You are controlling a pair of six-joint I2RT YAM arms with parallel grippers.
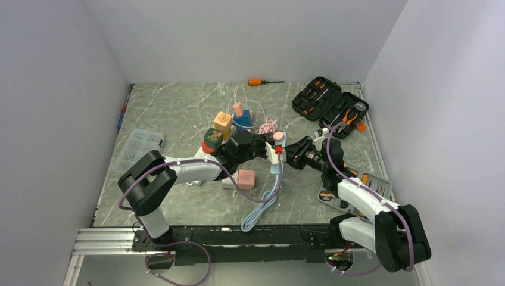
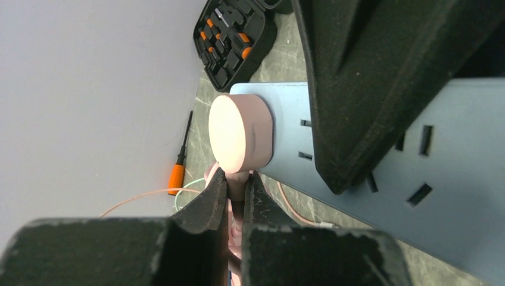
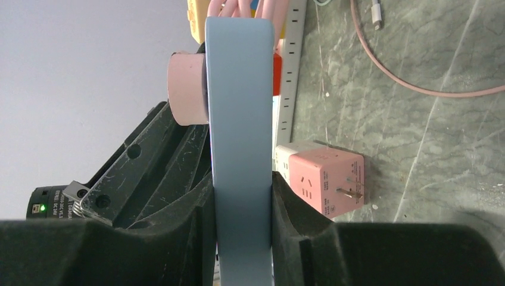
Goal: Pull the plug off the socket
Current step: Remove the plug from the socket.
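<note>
Right pincer [image 3: 241, 193] clamps blue socket strip [image 3: 238, 89]; left pincer [image 2: 237, 180] pinches pink plug [image 2: 238, 134].

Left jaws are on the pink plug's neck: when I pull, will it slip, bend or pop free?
The pink plug looks rigid and sits flush on the blue power strip, so it will probably release with a jerk. The left gripper pinches only its narrow neck, which may flex or slip.
</note>
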